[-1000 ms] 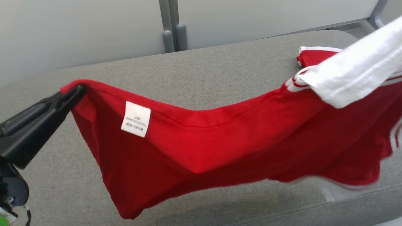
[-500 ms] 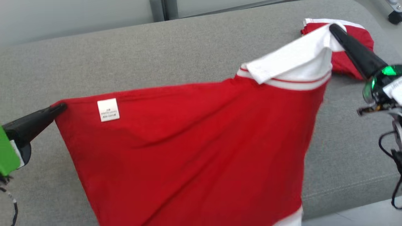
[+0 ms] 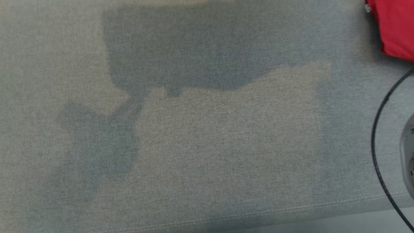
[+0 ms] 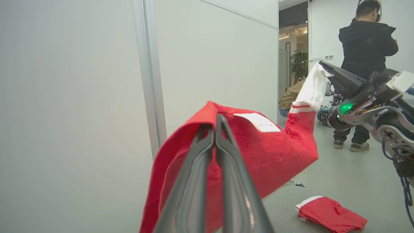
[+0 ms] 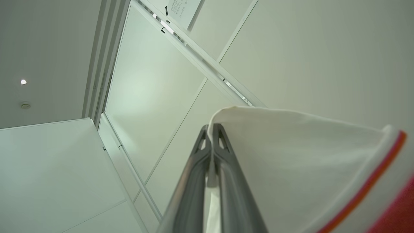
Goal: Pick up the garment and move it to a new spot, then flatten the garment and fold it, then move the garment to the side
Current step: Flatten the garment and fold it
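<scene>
The left hand, fingers pressed together, pinches the red garment at its labelled edge. The cloth hangs in the air, stretched across to the right hand, clamped tight on its white fabric.

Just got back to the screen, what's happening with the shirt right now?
The left gripper is shut on a red edge of the garment near its white label. The right gripper is shut on the white fabric. Together they hold it stretched in the air. A second, folded red garment lies on the grey cushion. A person stands in the background. Flattening and folding are not yet done.
</scene>
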